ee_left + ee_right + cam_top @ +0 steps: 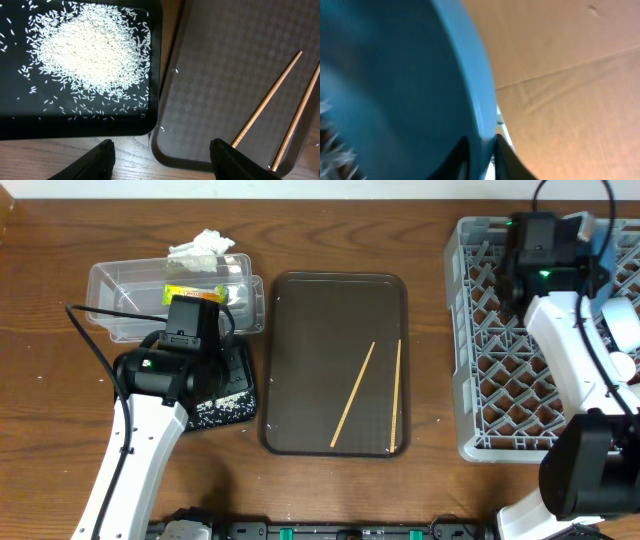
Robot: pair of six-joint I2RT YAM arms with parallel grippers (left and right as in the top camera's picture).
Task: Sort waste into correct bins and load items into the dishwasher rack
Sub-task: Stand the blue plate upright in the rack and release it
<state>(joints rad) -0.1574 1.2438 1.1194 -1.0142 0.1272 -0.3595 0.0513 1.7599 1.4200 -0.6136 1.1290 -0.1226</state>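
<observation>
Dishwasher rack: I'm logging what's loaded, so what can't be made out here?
Overhead: the right arm covers much of the dishwasher rack; cups, if any, are hidden.
Overhead: the bowl is cut by the right edge.
Right wrist: the blurred plate fills the view.

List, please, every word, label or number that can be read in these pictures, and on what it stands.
No text can be read in any view.
snack wrapper, in the clear tub: coloured print, too small to read.
light blue plate in the right gripper: no marking shows.
</observation>
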